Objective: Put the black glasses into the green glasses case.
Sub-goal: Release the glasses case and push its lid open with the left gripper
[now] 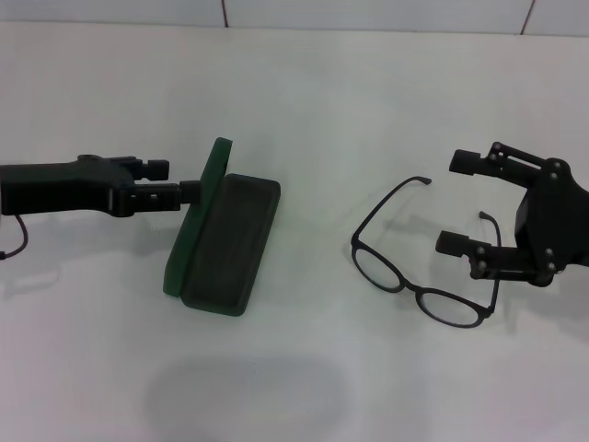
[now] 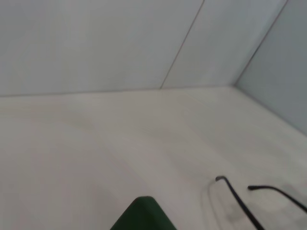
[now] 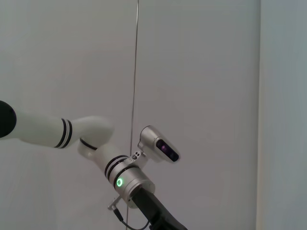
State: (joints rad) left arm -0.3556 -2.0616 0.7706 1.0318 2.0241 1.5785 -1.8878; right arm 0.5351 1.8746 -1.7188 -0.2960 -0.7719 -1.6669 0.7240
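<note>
The black glasses (image 1: pixel 419 267) lie unfolded on the white tabletop (image 1: pixel 304 83), on the robot's right side, lenses toward the near edge and both temple arms pointing away. They are outside the green glasses case (image 1: pixel 224 239), which lies well apart from them to the left, open, with its dark lined tray flat on the tabletop and its green lid standing up along the left side.

The right claw (image 1: pixel 453 203) is at the glasses' right, its two fingers spread wide, one beyond the far temple tip and one over the near temple arm; it holds nothing. The left claw (image 1: pixel 189 182) reaches in from the left edge, level with the case's raised lid, its lower fingertip touching or just beside the lid's outer face. Its fingers are set wide, and they do not pinch the lid.

In the left wrist view, a green corner of the case (image 2: pixel 143 215) shows with the temple tips of the glasses (image 2: pixel 240 201) beyond it. The right wrist view shows the left arm (image 3: pixel 86 139) against a pale wall (image 3: pixel 201 72).
</note>
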